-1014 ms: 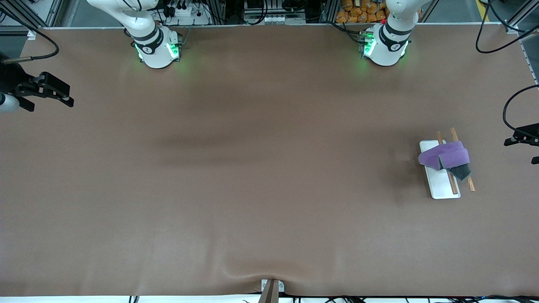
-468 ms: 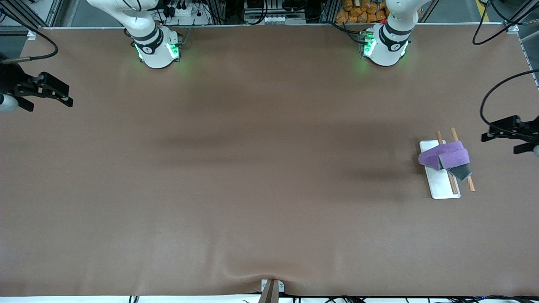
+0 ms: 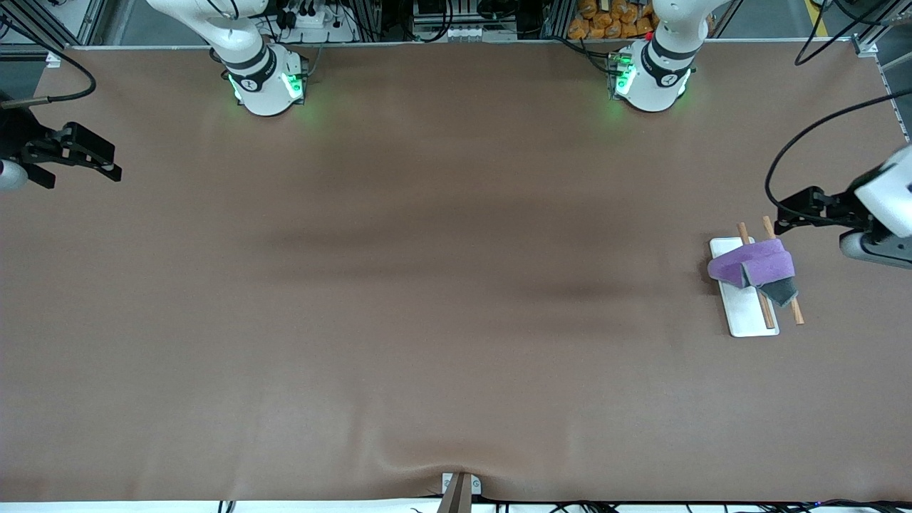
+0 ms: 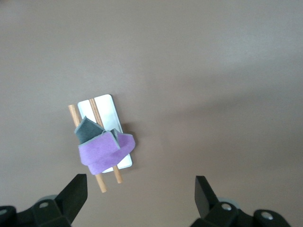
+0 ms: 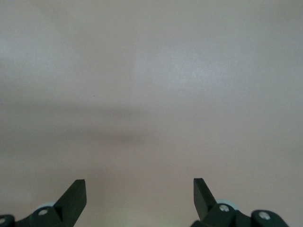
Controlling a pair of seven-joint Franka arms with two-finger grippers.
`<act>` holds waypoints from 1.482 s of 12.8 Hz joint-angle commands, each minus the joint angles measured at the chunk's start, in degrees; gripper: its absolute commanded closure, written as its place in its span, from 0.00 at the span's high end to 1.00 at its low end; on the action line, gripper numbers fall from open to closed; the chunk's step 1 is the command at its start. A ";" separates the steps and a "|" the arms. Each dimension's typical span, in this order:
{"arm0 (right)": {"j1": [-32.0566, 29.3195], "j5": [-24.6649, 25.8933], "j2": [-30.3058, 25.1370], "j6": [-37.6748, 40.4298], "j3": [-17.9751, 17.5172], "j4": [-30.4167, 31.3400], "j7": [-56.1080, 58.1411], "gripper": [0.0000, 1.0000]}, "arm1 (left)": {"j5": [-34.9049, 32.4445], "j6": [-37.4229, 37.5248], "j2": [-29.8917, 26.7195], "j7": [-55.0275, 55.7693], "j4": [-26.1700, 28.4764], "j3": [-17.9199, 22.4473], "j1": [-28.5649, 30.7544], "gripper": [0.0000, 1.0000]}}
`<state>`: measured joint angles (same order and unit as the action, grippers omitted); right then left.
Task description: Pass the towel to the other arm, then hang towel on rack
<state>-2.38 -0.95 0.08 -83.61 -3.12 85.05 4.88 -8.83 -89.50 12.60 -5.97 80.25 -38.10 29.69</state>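
The lilac towel [image 3: 755,262] is draped over the two wooden rods of the rack [image 3: 748,313], with a dark grey corner hanging beside them. The rack stands toward the left arm's end of the table. My left gripper [image 3: 798,214] hovers open and empty over the table beside the rack. Its wrist view looks down on the towel [image 4: 102,151] and the rack's white base [image 4: 102,106], with the open left gripper [image 4: 141,189] clear of both. My right gripper [image 3: 114,165] waits open and empty over the right arm's end of the table; in its wrist view the right gripper [image 5: 139,191] has only bare tabletop below.
A brown mat [image 3: 442,285] covers the table. The two arm bases [image 3: 267,82] [image 3: 648,78] stand along the edge farthest from the front camera. A small bracket [image 3: 459,488] sits at the nearest edge.
My left gripper has come in from the table's end toward the rack. The towel, the rack and the right arm have stayed put.
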 commanded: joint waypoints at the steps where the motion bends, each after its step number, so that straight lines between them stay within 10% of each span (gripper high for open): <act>1: -0.87 -0.02 0.44 1.08 -0.40 -1.02 -0.67 1.00 | -1.11 0.46 -1.96 0.25 -0.01 0.48 0.37 1.00; 6: -1.04 -0.02 0.44 1.25 -0.40 -1.02 -0.67 1.00 | 1.00 0.73 -5.48 9.55 0.52 13.89 -14.89 1.00; 10: -1.13 -0.11 0.44 1.17 -0.40 -1.02 -0.67 1.00 | 6.34 0.64 -9.95 12.21 5.16 35.06 -33.61 1.00; 19: -1.22 -0.11 0.44 1.25 -0.40 -1.02 -0.67 1.00 | 7.95 -0.24 -20.07 14.93 16.77 32.21 -30.75 1.00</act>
<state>-2.84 -0.96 0.16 -83.21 -3.02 85.05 4.88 -1.71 -88.67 -2.93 8.00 92.45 -5.06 -2.21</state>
